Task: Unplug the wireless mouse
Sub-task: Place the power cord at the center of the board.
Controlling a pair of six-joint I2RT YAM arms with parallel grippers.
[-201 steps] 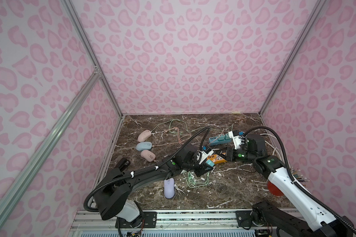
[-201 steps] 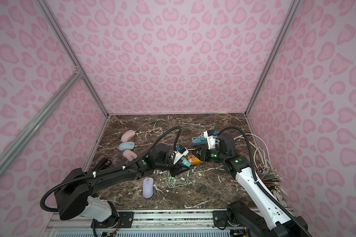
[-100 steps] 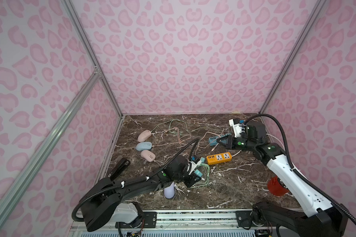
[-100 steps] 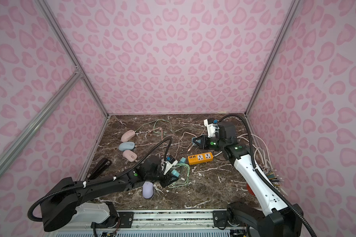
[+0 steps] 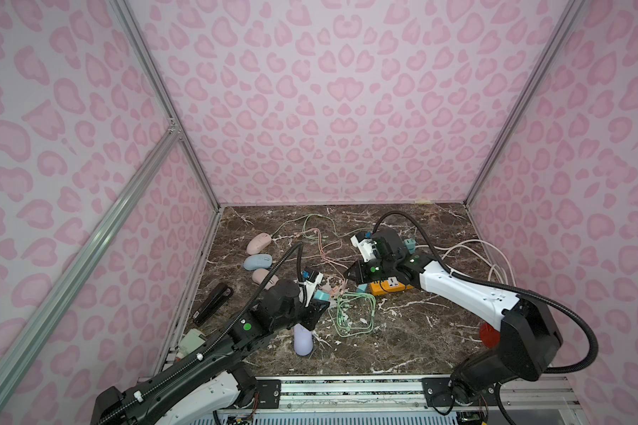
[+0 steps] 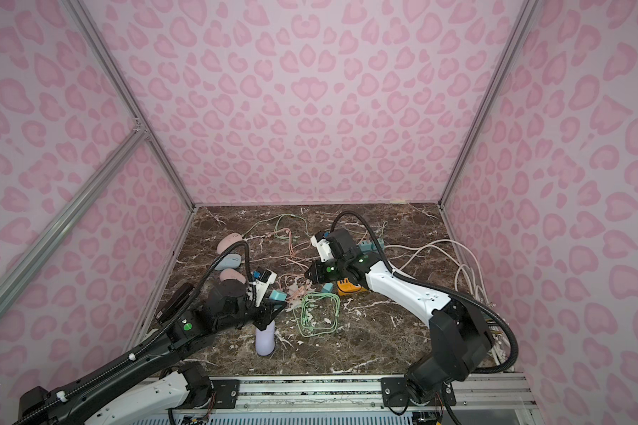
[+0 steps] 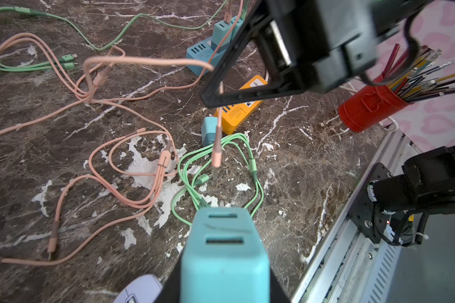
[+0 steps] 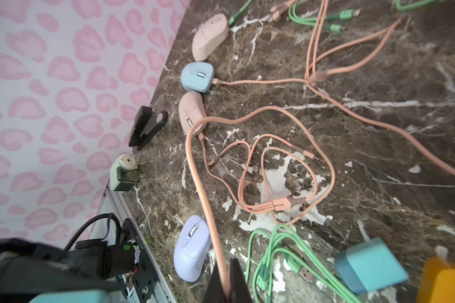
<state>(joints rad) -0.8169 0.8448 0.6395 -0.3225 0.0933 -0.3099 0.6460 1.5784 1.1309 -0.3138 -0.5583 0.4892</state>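
Black stapler [image 5: 213, 303] lying flat by the L wall, pale green sharpener [image 5: 193, 340] just beside it at the front corner. Over on the R, red cup [image 7: 371, 105] stuffed w/ coloured pencils [image 7: 426, 76]. White cords [image 5: 468, 250] loop along the R edge. Orange pwr strip [image 5: 389, 285] mid-table, blue strip [image 7: 200, 49] farther back.

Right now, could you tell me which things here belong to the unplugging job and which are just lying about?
In the job: left pincer, teal charger, right pincer, pink cable, nearer pink mouse.
Lying about: lilac mouse, green cable, orange power strip, red pencil cup, stapler.
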